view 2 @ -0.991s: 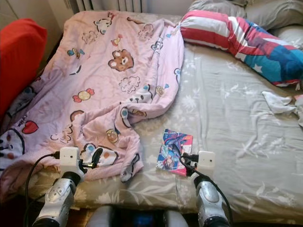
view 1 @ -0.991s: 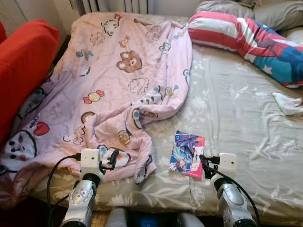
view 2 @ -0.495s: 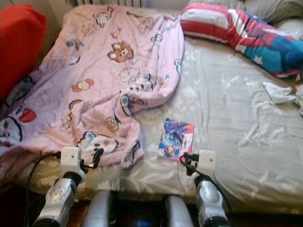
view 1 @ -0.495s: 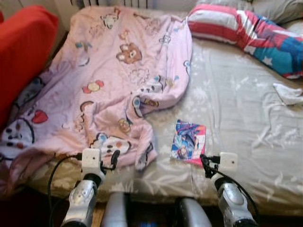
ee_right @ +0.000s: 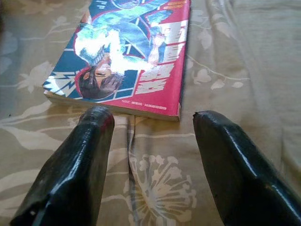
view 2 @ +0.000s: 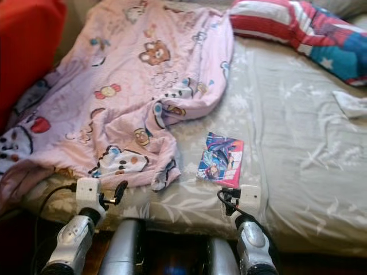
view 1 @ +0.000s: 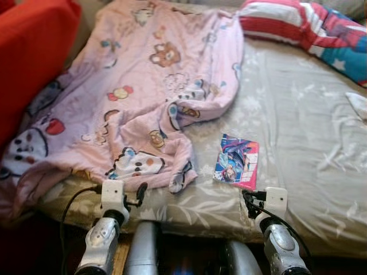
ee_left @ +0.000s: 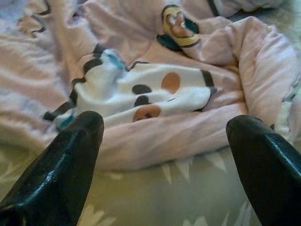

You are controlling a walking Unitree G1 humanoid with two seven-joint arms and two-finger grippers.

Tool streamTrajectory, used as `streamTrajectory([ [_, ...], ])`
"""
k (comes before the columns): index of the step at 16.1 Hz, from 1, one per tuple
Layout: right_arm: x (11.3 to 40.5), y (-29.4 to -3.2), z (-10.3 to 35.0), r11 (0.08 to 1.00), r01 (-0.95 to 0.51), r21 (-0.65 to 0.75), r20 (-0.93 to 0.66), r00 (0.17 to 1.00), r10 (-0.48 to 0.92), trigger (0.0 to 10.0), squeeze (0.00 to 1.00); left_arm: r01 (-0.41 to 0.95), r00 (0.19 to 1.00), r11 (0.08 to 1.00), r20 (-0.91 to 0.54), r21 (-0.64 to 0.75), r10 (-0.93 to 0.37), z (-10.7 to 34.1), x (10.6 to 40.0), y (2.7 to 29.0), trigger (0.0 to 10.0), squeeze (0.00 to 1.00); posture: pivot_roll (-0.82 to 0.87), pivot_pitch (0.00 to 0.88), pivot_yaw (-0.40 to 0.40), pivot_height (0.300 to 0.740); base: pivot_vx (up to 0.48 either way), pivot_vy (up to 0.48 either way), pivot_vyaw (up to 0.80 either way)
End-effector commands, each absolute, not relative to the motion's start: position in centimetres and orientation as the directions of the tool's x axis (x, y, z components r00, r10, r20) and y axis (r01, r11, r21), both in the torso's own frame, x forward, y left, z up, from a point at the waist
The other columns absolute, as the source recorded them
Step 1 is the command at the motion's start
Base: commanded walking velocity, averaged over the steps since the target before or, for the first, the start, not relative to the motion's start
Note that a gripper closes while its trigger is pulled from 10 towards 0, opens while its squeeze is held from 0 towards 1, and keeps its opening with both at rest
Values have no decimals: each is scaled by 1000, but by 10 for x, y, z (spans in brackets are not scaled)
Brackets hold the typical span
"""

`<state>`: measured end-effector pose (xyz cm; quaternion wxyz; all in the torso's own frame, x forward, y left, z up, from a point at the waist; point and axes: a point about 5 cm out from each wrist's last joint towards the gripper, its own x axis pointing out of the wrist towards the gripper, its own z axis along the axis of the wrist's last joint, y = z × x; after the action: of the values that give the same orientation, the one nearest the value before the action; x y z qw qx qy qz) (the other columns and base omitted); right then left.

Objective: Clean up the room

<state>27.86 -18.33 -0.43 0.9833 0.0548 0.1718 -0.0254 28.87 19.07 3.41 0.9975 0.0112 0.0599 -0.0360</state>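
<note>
Pink blanket [view 1: 137, 97] is lying crumpled on the bed [view 1: 298, 137]; the comic book [view 1: 237, 162] is resting just ahead of the right tool [ee_right: 150, 141], fingers apart. Left tool [ee_left: 164, 155] is gaping near the blanket's edge.

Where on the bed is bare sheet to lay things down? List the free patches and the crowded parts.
Free: the wide grey sheet between the comic book and the white cloth, below the striped pillow; also the near strip between the book and the right gripper. Crowded: the bed's left half, under the rumpled pink blanket, reaching the left gripper.
</note>
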Motion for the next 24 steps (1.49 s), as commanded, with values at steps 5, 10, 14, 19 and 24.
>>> streamTrajectory([
  [5,275,-182,-8,992,68,102,-352,936,-28,10000,0,76,988,997,-138,22,-72,31,286,191,10000,0,120,258,-31,642,0,0,0],
  [10,275,-181,-8,994,60,96,-357,934,-22,10000,0,74,989,997,-131,21,-71,32,287,191,10000,0,123,261,-31,642,278,0,0],
  [14,275,-180,-9,994,58,93,-361,932,-21,10000,0,78,989,997,-128,20,-75,33,287,191,10000,0,121,263,-30,642,292,0,0],
  [19,276,-177,-9,997,20,71,-370,929,7,10000,0,84,990,996,-111,18,-82,37,290,188,10000,0,127,270,-33,642,118,0,0],
  [24,294,-175,7,993,36,113,-321,947,2,10000,0,95,992,995,-88,16,-93,43,293,186,10000,0,138,287,-32,642,0,0,0],
])
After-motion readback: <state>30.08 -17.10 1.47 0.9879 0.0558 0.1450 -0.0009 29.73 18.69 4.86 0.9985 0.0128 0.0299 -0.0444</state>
